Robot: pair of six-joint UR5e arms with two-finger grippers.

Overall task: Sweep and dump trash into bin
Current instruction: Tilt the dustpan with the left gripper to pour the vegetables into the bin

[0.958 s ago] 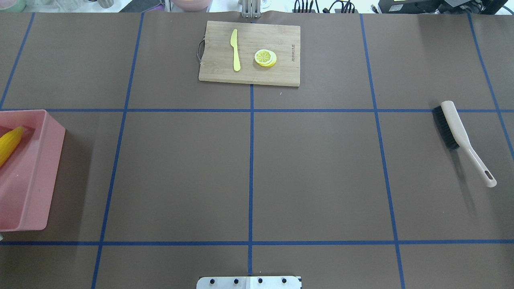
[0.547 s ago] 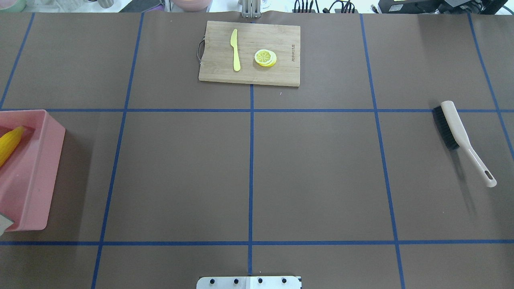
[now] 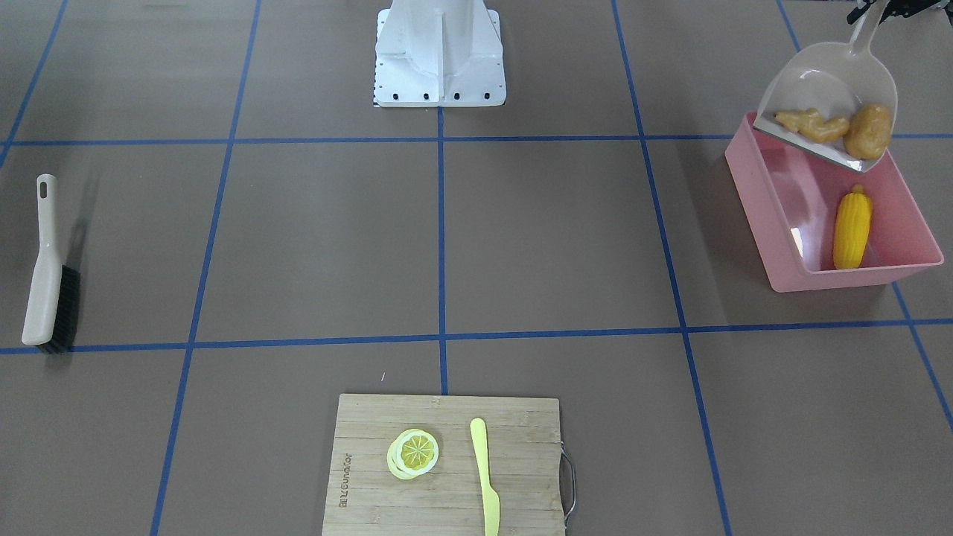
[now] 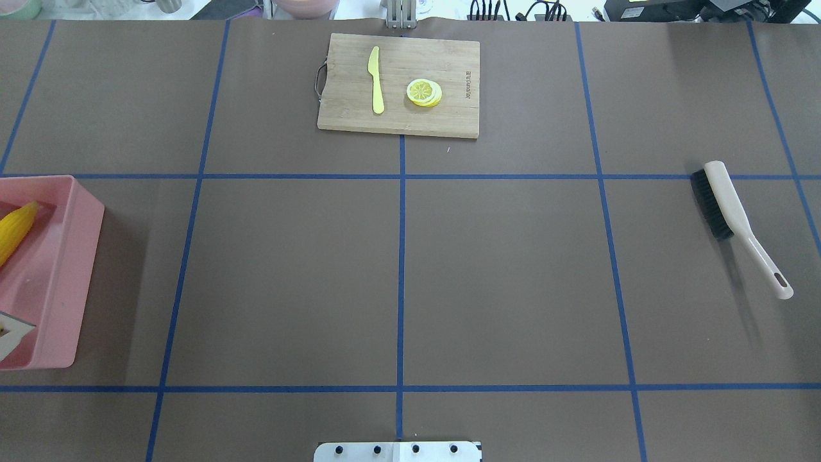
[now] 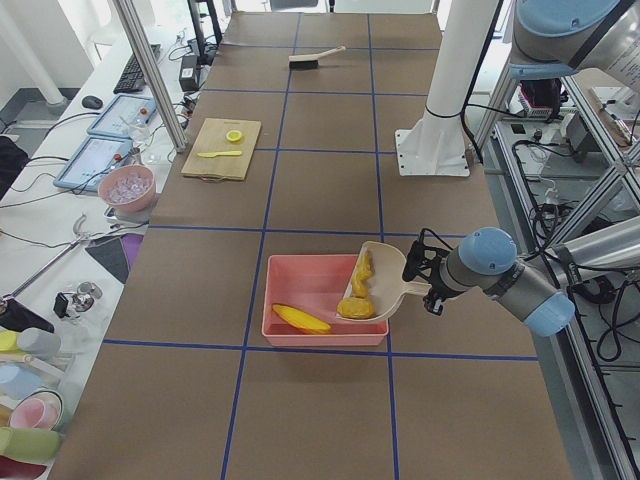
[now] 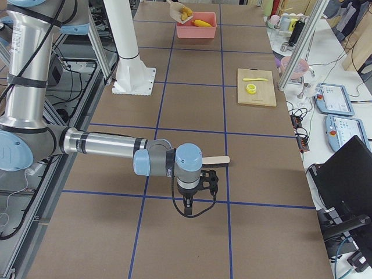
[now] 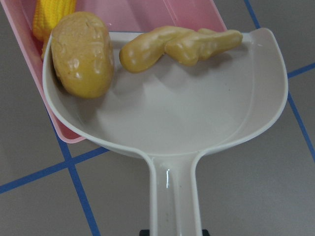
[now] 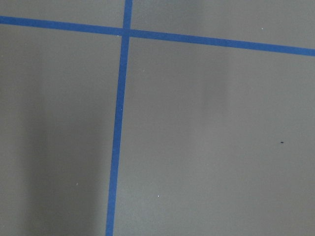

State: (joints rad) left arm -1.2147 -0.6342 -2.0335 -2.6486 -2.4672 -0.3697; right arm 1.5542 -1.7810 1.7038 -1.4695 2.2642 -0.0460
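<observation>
The pink bin [image 3: 767, 216] stands at the table's left end; it also shows in the overhead view [image 4: 64, 276]. The yellow corn cob [image 3: 852, 227] lies inside it. My left gripper [image 5: 415, 278] is shut on the handle of the beige dustpan [image 3: 826, 82] and holds it tilted over the bin's near end. The tan ginger root [image 7: 182, 44] and the brown potato [image 7: 81, 54] lie at the dustpan's lip, above the bin. My right gripper [image 6: 195, 200] hangs over bare table near the brush; it is open.
A beige brush [image 4: 731, 212] with black bristles lies at the right end of the table. A wooden cutting board [image 4: 442, 64] at the far middle carries a pale yellow knife [image 4: 376, 80] and a lemon slice [image 4: 423, 92]. The robot's white base [image 3: 439, 52] stands at the near edge.
The dustpan's corner has come into the overhead view at the lower left and moved further over the bin's near end. The corn, brush and board have not moved.
</observation>
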